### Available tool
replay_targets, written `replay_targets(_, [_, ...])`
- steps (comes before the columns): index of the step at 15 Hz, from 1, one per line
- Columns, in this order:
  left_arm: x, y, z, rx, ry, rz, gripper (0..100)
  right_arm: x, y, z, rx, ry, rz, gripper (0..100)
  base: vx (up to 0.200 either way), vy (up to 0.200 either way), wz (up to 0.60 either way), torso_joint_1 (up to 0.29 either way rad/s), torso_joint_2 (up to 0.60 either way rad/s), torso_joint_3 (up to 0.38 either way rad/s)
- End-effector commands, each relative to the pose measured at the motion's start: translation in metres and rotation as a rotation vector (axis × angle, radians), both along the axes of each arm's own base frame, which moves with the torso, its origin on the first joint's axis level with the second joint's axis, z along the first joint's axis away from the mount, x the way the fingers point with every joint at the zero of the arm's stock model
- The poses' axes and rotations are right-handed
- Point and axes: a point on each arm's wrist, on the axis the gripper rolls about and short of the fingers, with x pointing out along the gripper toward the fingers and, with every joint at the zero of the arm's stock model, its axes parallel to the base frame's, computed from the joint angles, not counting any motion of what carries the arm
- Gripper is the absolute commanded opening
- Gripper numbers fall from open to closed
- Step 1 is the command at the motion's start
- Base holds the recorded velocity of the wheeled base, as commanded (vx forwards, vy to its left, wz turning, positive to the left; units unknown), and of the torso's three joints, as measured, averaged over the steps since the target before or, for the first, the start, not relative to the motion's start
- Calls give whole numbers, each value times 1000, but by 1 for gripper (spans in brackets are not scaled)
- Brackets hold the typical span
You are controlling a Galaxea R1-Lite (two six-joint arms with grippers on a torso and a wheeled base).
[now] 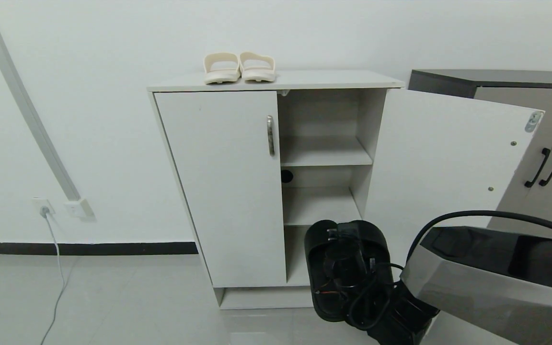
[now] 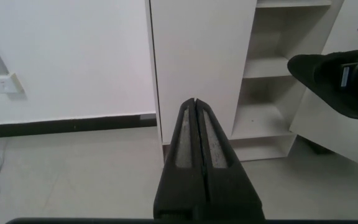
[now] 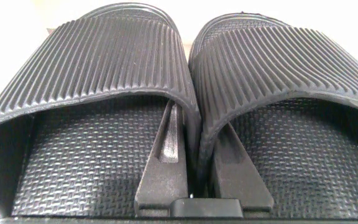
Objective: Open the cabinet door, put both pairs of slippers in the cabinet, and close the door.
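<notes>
step: stowing first pair; door (image 1: 443,163) open | right gripper (image 3: 197,155): jaws pinch black slippers (image 3: 104,68) by adjoining walls; cabinet (image 1: 228,191) opening just ahead | left gripper (image 2: 194,124): jaws pressed together, empty | next: push in, release; cream slippers (image 1: 239,67) well above

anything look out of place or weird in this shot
Only the pair of cream open-toe slippers: it sits on top of the white two-door cabinet, not on a shelf inside. The pair of black ribbed rubber slippers is clamped in the right gripper before the cabinet's open side. Nothing looks spilled or damaged.
</notes>
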Motion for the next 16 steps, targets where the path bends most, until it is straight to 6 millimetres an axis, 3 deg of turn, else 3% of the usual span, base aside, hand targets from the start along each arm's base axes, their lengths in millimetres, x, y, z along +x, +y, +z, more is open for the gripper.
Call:
replay_targets(1, [0,0,0,0,1,0,0,4,2,0,4,-8,-1,0,0,0,0,-7,2,-105])
replay_targets(16, [1,0,0,2,8,-2,0,10,9,-14,8,2,21,0,0,0,0,5,2,-191])
